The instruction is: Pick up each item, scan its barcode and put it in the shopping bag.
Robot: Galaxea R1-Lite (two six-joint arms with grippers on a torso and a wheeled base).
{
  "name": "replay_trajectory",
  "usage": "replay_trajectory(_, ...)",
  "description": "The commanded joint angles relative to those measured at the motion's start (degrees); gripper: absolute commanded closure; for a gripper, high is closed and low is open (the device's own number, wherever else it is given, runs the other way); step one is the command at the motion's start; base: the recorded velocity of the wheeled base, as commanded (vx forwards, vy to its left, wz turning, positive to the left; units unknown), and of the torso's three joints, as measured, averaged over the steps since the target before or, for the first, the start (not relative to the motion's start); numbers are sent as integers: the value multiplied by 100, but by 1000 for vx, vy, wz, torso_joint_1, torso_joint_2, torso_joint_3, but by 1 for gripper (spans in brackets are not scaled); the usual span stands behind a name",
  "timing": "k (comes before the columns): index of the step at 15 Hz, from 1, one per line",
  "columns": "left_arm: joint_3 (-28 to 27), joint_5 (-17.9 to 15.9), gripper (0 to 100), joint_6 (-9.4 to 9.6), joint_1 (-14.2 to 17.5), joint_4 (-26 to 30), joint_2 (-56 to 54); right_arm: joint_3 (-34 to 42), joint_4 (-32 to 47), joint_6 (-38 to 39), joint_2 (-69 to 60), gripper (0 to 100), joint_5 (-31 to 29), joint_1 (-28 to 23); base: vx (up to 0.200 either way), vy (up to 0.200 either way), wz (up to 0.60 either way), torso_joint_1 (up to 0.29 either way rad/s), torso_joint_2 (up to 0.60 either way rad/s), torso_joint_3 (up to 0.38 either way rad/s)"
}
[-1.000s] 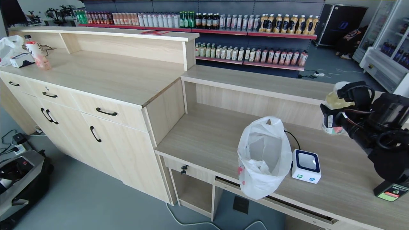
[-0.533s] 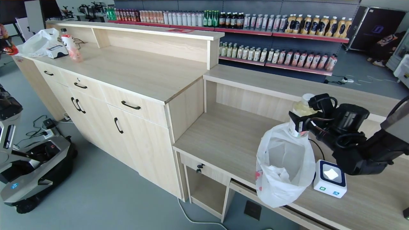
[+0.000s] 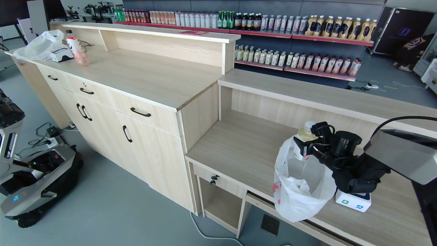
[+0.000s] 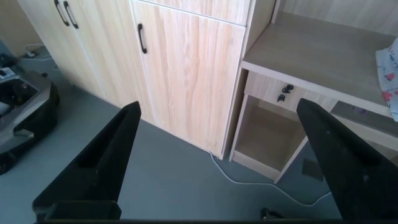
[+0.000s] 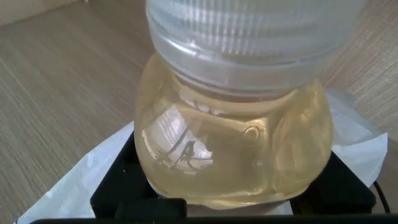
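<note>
From the head camera I see the right hand (image 3: 301, 149) clamped on the bottle (image 3: 305, 131), holding it upright at the open mouth of the bag (image 3: 300, 193). Its lower part seems to sit just inside the rim, which I judge is the bagging step, upright so it goes in base first. The bag stands on the bench (image 3: 245, 147) with the scanner (image 3: 353, 202) just beside it, half covered by my arm, close enough that a scanned item has little way to travel. A pale label wraps the bottle where the hand grips it, and the scanner's front carries two small coloured marks; I cannot read the print on either. From the left wrist camera, the left hand (image 4: 217, 107) hangs low in front of the bench, jaws spread wide and empty over the floor, well clear of the bag, so I take it to be parked out of the way. From the right wrist camera I look down on the bottle: pale yellow liquid, a ribbed cap (image 5: 249, 31), dark pads pressed to both sides, white bag plastic beneath. No writing shows here.
</note>
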Motion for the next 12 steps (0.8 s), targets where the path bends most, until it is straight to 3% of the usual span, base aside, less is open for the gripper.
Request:
replay_trajectory(1, 1, 1, 0, -2, 2, -1, 0, -176, -113, 1, 538, 100, 99, -24, 0, 0, 0, 0, 0, 0)
replay_trajectory(7, 1, 1, 0, -2, 2, -1, 0, -738, -17, 80, 1048, 100, 626, -235, 0, 0, 0, 0, 0, 0)
replay_trajectory(12, 1, 1, 0, -2, 2, -1, 0, -826, 10, 177, 1224, 100, 670, -376, 0, 0, 0, 0, 0, 0)
